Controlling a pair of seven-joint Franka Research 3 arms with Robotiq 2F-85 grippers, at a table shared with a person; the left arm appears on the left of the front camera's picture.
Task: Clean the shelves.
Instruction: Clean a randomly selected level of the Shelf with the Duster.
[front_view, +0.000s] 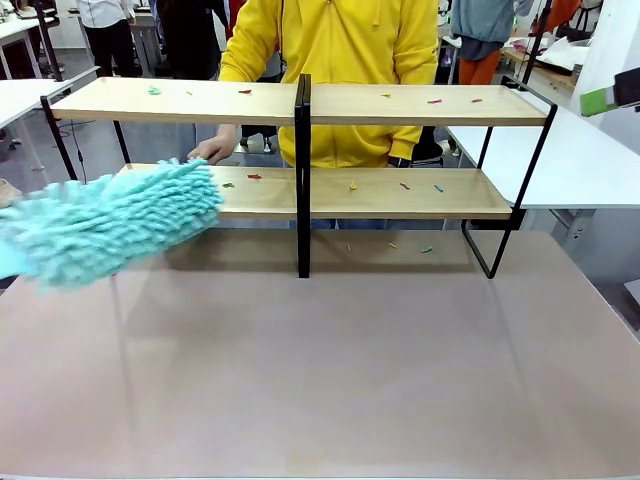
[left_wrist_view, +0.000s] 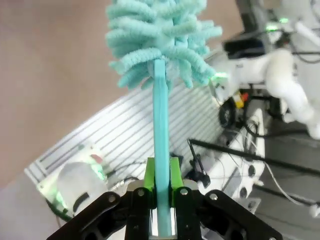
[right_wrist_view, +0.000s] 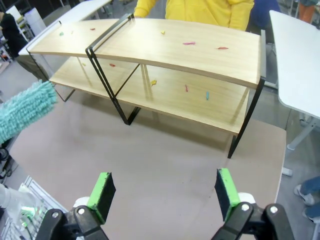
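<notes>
- Left pincer (left_wrist_view: 161, 174) clamped on the flat handle (left_wrist_view: 161, 125) of a fluffy teal duster (front_view: 110, 225); duster head blurred, above the left side of the surface (front_view: 320, 380), close to the lower board's left end.
- Person's hand (front_view: 212, 150) at the lower board, just behind the duster head.
- Shelves (front_view: 470, 195) upright across the far half of the surface, small coloured scraps (front_view: 245, 91) scattered on both boards.
- Right pincer (right_wrist_view: 164, 187) spread wide apart, holding nothing, above bare surface.

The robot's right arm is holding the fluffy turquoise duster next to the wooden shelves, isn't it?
No, the left arm's jaws hold the fluffy turquoise duster, clamped on its flat handle, as the left wrist view shows. It is beside the two-tier light-wood shelves.
</notes>
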